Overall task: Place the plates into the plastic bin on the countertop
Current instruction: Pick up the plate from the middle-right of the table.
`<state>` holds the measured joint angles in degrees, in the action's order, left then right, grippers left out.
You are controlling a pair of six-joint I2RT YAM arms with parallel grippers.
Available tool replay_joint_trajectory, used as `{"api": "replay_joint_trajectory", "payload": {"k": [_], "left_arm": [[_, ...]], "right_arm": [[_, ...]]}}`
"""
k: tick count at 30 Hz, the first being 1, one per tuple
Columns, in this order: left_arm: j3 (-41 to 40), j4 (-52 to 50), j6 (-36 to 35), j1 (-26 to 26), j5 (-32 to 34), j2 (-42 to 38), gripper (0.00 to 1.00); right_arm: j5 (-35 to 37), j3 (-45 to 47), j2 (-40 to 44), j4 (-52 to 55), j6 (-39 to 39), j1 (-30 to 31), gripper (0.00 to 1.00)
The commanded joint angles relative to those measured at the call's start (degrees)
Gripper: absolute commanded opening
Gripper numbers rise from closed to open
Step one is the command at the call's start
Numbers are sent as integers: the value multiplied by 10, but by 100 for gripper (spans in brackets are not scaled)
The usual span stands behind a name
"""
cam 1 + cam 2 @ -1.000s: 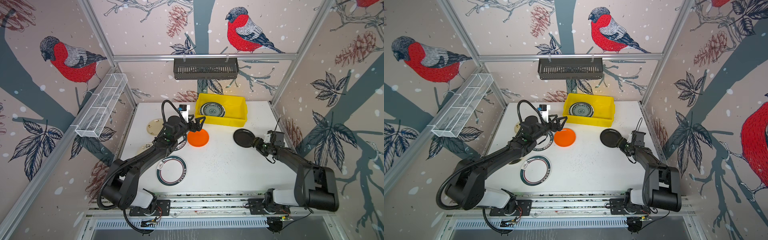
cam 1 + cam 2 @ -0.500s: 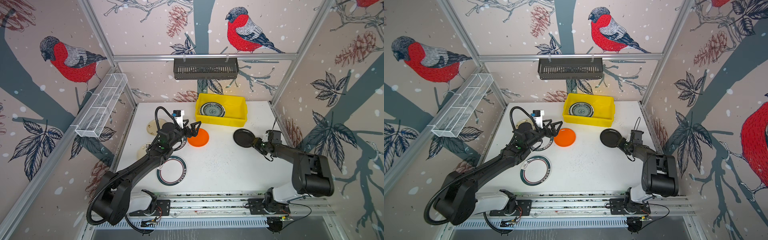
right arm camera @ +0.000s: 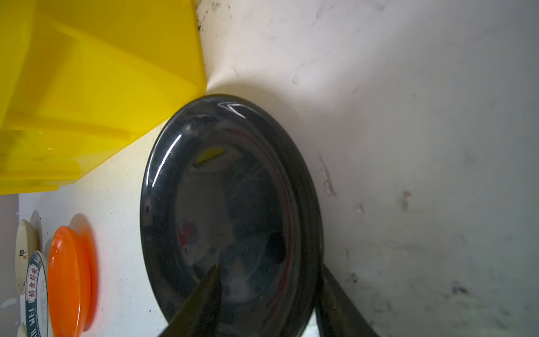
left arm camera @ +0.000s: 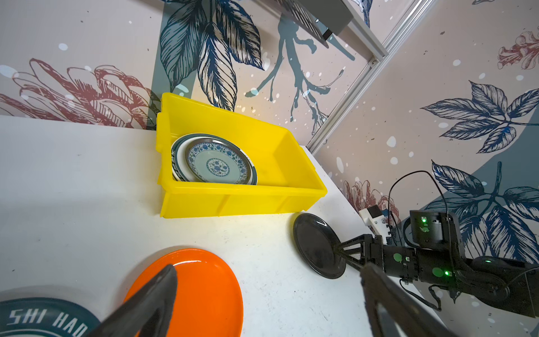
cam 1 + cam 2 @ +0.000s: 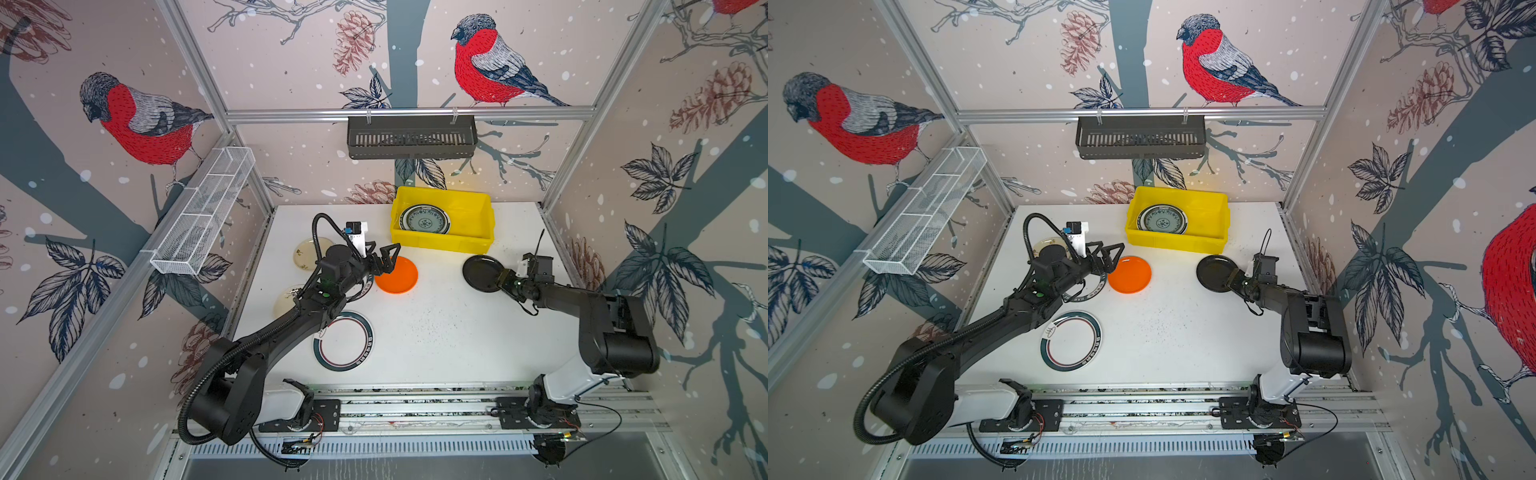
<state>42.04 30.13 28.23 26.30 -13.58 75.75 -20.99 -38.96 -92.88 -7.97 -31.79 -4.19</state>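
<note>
Lettered-rim plate (image 5: pixel 343 340): white, flat, nearest on the countertop (image 5: pixel 436 332). Orange plate (image 5: pixel 401 276): glossy, rigid, likely light and slippery; left gripper (image 5: pixel 384 264) spread wide above its edge, holding nothing. Black plate (image 5: pixel 480 272): slick glaze; right gripper (image 5: pixel 500 277) straddles its raised rim, probably the best purchase; whether it is clamped is unclear. Yellow plastic bin (image 5: pixel 440 245): farthest, holds teal-patterned plate (image 5: pixel 424 219) atop another.

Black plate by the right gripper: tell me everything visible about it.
The round, glossy black plate has a raised rim and a shallow well that mirrors its surroundings. It lies on the white speckled countertop beside a corner of the yellow plastic bin. The right gripper's fingers straddle its rim; whether they clamp it is unclear.
</note>
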Motion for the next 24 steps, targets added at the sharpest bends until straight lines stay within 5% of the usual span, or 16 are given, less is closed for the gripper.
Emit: {"api": "replay_joint_trajectory", "payload": {"k": [1, 24], "left_arm": [[9, 19, 13, -1, -19, 10, 97], [14, 19, 24, -1, -34, 23, 97]], "right_arm": [[15, -6, -6, 10, -3, 9, 53], [-23, -19, -70, -30, -28, 22, 37]]}}
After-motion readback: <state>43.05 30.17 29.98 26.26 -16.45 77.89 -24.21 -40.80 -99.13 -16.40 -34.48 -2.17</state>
